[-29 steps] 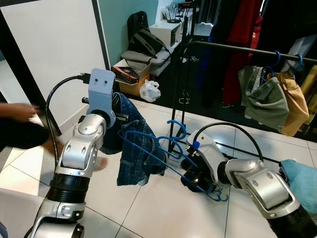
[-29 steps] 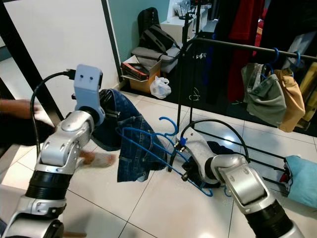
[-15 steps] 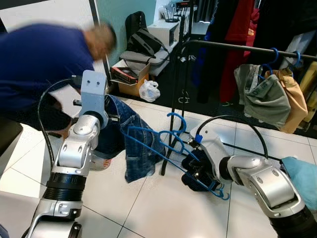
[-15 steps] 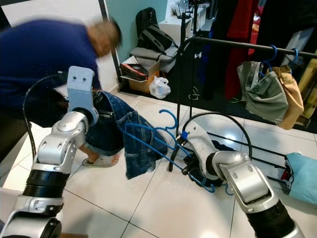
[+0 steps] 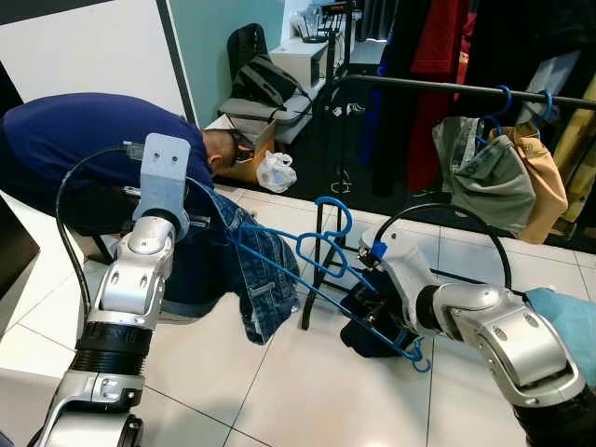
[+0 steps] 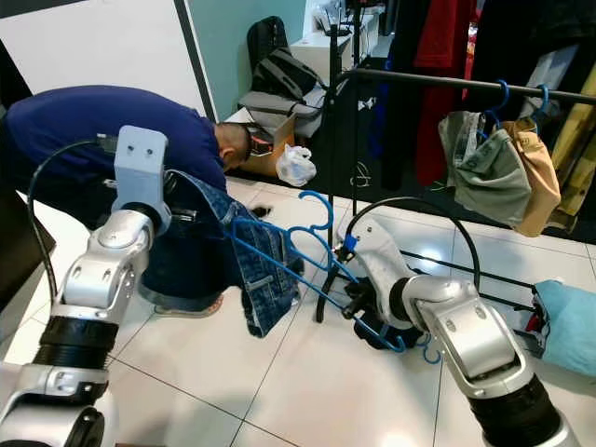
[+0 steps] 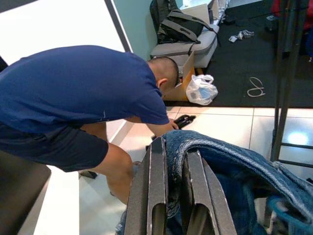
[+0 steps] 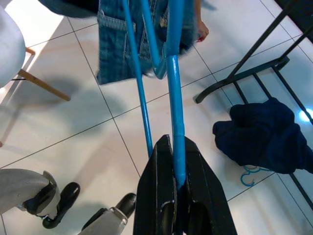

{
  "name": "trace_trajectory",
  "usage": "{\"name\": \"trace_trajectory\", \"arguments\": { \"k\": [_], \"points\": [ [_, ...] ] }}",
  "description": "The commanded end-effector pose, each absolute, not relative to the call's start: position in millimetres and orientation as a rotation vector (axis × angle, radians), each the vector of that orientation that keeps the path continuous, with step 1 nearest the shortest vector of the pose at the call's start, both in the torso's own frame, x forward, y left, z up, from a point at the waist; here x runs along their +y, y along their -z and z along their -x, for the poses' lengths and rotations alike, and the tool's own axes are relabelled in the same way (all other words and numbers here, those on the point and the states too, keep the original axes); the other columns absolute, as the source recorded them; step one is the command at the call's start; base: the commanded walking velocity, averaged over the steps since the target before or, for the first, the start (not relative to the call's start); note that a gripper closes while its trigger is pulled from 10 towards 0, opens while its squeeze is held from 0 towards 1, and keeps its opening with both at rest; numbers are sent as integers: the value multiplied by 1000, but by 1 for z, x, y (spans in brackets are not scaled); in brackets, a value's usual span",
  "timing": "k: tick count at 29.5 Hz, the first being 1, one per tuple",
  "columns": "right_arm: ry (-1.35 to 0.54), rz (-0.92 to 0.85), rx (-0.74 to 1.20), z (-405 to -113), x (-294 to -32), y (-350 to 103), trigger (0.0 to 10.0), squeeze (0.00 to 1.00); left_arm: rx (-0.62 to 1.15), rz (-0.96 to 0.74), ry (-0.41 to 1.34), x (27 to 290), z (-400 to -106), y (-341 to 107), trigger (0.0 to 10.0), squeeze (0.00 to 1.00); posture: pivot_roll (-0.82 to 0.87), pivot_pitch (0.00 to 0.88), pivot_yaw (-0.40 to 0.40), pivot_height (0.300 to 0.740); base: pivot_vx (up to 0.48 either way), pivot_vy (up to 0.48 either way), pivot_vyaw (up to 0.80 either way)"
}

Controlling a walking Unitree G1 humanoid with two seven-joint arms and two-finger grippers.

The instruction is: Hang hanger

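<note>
Above the tiled floor (image 5: 279,391): one blue hanger (image 5: 307,265) and one pair of jeans (image 5: 256,279). Right gripper (image 8: 177,196) clamped on the hanger's bar; left gripper (image 7: 171,196) pinching the denim. One clothes rail (image 5: 447,88) behind. One person (image 5: 84,158) bent over.

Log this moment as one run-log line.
left gripper: shut on jeans | right gripper: shut on blue hanger | rail: hanger not yet hung | person: bent over beside the left arm
</note>
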State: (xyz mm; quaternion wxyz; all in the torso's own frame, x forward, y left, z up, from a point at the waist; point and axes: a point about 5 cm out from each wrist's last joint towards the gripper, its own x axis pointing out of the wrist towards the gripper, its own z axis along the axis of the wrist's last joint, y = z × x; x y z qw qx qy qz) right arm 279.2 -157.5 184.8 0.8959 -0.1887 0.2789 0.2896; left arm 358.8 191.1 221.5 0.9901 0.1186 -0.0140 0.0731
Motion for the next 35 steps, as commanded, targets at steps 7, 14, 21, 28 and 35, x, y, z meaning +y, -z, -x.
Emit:
{"name": "trace_trajectory", "arguments": {
  "k": [7,14,21,28,35],
  "points": [
    [-624,394,620,-268,-167,-182,10000,0,-100,-271,-218,208,-359,-239,10000,0,-126,0,79,740,0,0,0],
    [-557,377,626,-274,-174,-178,10000,0,-208,-134,-66,187,-356,-254,10000,0,-121,0,76,740,0,0,0],
    [-526,370,618,-281,-172,-174,10000,0,-324,-118,216,144,-344,-269,10000,0,-100,0,64,740,0,0,0],
    [-413,353,565,-294,-181,-181,10000,0,-294,-227,247,144,-342,-257,10000,0,-101,0,68,740,0,0,0],
    [-289,323,479,-305,-191,-195,10000,0,-220,-354,114,173,-348,-244,10000,0,-103,0,69,740,0,0,0]
  ]
}}
